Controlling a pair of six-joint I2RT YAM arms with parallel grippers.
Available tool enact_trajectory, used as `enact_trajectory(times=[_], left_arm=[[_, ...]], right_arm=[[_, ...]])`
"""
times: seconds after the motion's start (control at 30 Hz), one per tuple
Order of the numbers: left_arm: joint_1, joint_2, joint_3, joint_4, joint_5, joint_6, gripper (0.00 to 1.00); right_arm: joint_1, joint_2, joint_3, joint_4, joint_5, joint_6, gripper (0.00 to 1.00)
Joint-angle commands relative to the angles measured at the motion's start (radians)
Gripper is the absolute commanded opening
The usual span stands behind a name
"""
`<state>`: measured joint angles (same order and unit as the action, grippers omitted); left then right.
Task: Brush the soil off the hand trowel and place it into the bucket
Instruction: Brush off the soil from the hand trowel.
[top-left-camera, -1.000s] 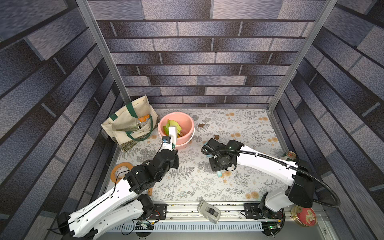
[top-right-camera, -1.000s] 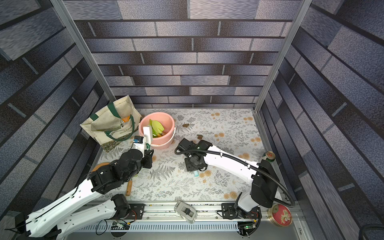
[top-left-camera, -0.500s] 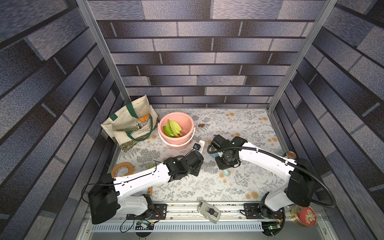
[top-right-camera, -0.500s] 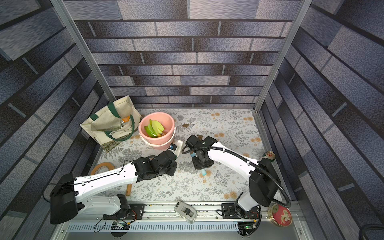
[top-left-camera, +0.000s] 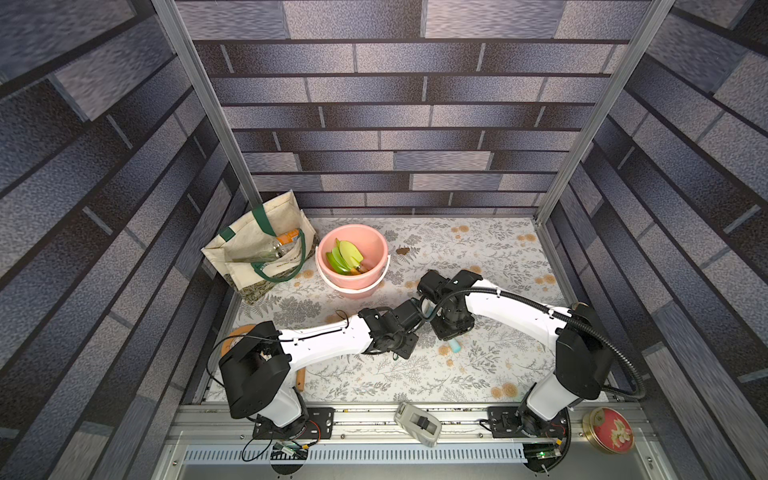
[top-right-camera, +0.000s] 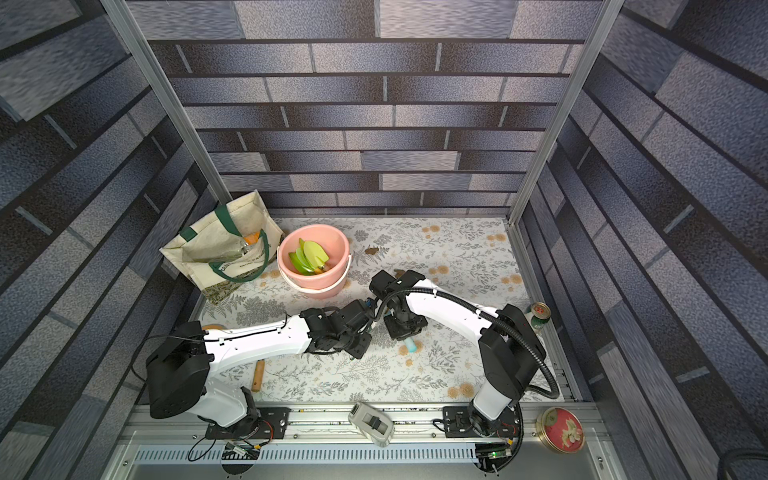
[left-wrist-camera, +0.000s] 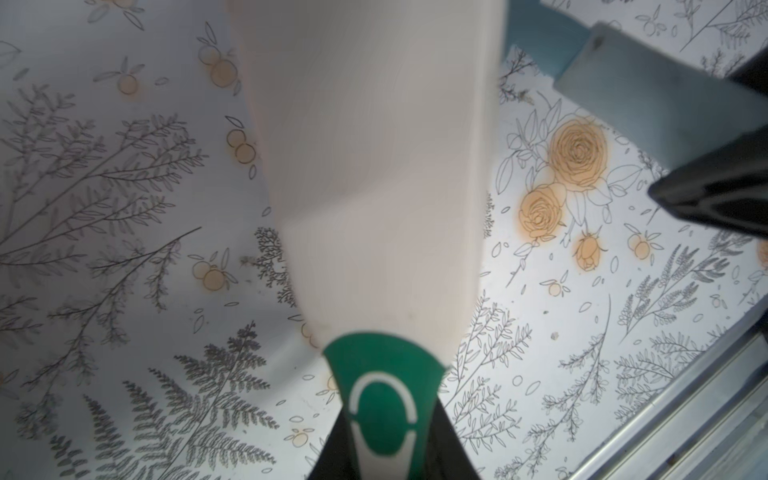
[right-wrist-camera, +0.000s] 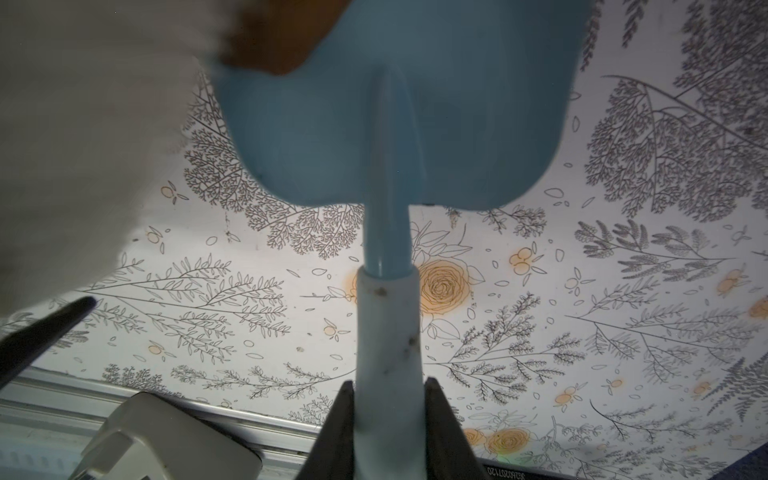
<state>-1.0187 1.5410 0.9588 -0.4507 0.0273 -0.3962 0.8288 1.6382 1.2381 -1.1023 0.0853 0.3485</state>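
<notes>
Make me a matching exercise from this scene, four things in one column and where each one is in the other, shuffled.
Things:
1. blue trowel
2. brush
3. green trowels
4. red tin

Places:
a. inside the bucket
b. gripped by the right pincer
c. gripped by the left pincer
d. off the floral mat, front right corner

Pairs: 1-b, 2-c, 3-a, 4-d.

Bucket (top-left-camera: 371, 243) smooth plastic, slight gloss; tote bag (top-left-camera: 248, 248) matt cloth; trowel blade (right-wrist-camera: 457, 124) smooth matt plastic.
</notes>
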Motion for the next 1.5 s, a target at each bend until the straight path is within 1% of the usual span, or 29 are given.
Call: enact_trajectory(times=[0.0, 0.1, 0.23, 0.37, 0.5, 0.7, 0.83, 1.07, 1.27, 1.47], left_arm=[[-0.01, 0.011, 0.047, 0.019, 0.112, 0.049, 0.0], [-0.012, 0.021, 0.063, 0.009, 0.142, 0.058, 0.0], [-0.01, 0.052, 0.077, 0.012, 0.162, 0.07, 0.0], [0.001, 0.125, 0.143, -0.033, 0.137, 0.079, 0.0], [0.031, 0.191, 0.193, -0.051, 0.134, 0.064, 0.0], [0.086, 0.244, 0.233, -0.062, 0.128, 0.014, 0.0], [0.101, 0.284, 0.272, -0.092, 0.107, 0.004, 0.0], [0.113, 0.343, 0.326, -0.114, 0.088, -0.001, 0.0], [0.146, 0.342, 0.325, -0.104, 0.047, -0.003, 0.0], [0.173, 0.261, 0.277, -0.074, 0.001, 0.009, 0.0]], right_arm=[[0.007, -0.012, 0.027, 0.002, 0.019, -0.044, 0.09], [0.006, -0.019, 0.018, 0.004, 0.028, -0.053, 0.09], [0.006, -0.043, 0.0, 0.028, -0.003, -0.068, 0.09], [0.008, -0.053, -0.002, 0.014, 0.021, -0.076, 0.09], [0.007, -0.064, -0.018, 0.008, 0.03, -0.08, 0.09], [0.007, -0.081, -0.046, 0.009, 0.05, -0.063, 0.09], [0.009, -0.106, -0.063, 0.018, 0.032, -0.05, 0.09], [0.008, -0.117, -0.097, 0.01, 0.038, -0.04, 0.09], [0.008, -0.127, -0.128, 0.012, 0.037, -0.015, 0.09], [0.008, -0.14, -0.145, 0.022, 0.048, 0.002, 0.09]])
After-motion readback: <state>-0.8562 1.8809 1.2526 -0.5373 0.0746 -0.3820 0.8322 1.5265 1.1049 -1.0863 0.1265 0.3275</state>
